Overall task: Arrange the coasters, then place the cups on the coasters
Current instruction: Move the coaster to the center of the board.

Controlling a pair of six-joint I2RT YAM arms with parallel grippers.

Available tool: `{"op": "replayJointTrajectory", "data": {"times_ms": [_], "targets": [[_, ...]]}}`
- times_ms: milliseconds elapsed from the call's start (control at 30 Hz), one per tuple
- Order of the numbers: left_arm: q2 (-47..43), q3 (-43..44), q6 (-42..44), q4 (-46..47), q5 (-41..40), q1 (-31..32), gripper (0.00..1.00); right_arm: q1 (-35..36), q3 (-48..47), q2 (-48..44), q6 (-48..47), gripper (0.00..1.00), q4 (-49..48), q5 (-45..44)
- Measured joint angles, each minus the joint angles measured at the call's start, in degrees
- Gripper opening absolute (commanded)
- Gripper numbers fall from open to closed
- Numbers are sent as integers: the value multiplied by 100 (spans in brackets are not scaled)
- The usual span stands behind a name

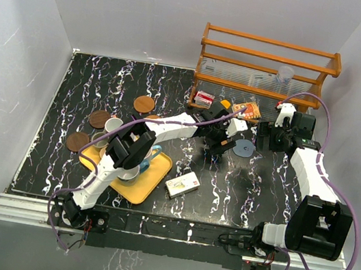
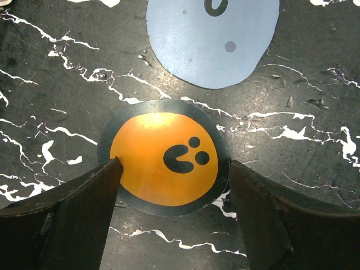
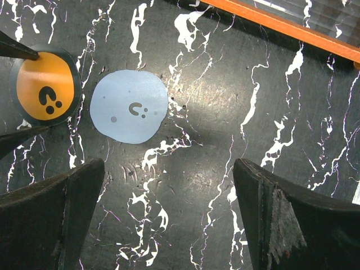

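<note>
Both arms stretched forward, claws down.
The left gripper [image 2: 174,166] stands open; the right gripper [image 3: 169,163] is spread fully.

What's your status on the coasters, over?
Left gripper open, straddling orange coaster flat on table. Right gripper open, empty, near blue coaster. No obstruction seen at either coaster.

Found one coaster [image 2: 152,140] flat on the tabletop [image 2: 56,67], between the fingers of the left pincer [image 2: 174,164]. Noted a second coaster [image 2: 214,39] just ahead of that pincer, beside the first and apart from it; ahead and left of the right pincer [image 3: 169,163], with a rack's rail [image 3: 281,25] farther ahead to its right. Spotted, well behind the left pincer, a tray [image 1: 147,188] carrying cups [image 1: 131,172], three more coasters [image 1: 99,119] on the tabletop past the tray's left side, and a box [image 1: 182,186] just right of the tray.
</note>
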State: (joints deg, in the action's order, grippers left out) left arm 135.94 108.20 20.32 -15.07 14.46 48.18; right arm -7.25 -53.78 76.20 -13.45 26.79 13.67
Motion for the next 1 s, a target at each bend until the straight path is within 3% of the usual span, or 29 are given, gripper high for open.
{"op": "replayJointTrajectory", "data": {"times_ms": [567, 1000], "targets": [[-28, 11, -37, -70, -11, -13, 99, 0, 0, 2, 0, 98, -2, 22], [-940, -1036, 422, -511, -358, -181, 99, 0, 0, 17, -2, 98, 0, 46]]}}
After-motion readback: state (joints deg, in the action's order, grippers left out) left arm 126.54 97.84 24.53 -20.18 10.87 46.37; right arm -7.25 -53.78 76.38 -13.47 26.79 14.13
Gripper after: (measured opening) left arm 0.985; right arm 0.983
